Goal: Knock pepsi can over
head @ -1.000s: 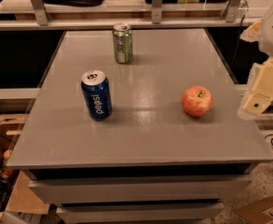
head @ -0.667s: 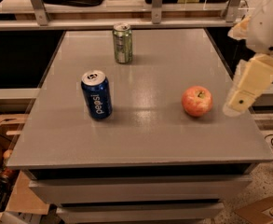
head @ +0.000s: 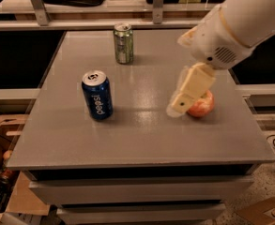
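The pepsi can [head: 97, 95], dark blue with white lettering and a silver top, stands upright on the left half of the grey table [head: 137, 135]. My gripper [head: 180, 104] hangs from the white arm that comes in from the upper right. It is over the table's middle right, to the right of the pepsi can and well apart from it. It partly covers a red apple [head: 202, 105].
A green-and-silver can [head: 123, 43] stands upright near the table's far edge. Behind the table runs a rail with metal posts and a cluttered shelf. Cardboard boxes [head: 5, 182] lie on the floor at the left, and another at the lower right.
The arm has swung in from the right edge toward the table's middle, so the gripper now sits in front of the apple and closer to the pepsi can. The cans and apple have not moved.
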{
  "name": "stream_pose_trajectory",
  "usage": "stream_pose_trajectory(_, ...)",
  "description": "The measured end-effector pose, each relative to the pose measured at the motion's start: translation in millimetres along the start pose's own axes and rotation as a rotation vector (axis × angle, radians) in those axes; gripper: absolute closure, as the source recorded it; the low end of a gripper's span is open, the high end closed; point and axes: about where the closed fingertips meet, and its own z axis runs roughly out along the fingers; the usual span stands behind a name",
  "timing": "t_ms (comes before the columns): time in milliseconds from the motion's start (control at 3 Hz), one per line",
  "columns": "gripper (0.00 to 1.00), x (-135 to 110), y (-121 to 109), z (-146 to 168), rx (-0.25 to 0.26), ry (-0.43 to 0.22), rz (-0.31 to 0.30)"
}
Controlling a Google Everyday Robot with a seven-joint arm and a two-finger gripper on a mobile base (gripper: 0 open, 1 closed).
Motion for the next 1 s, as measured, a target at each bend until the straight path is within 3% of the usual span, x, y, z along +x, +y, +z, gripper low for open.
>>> stream_pose_trajectory(333,0.0,-33.1,4.1,31.7,-0.012,-0.129,0.006)
stream_pose_trajectory(1000,0.0,-40.3,2.7,28.0,0.017,-0.16,0.012)
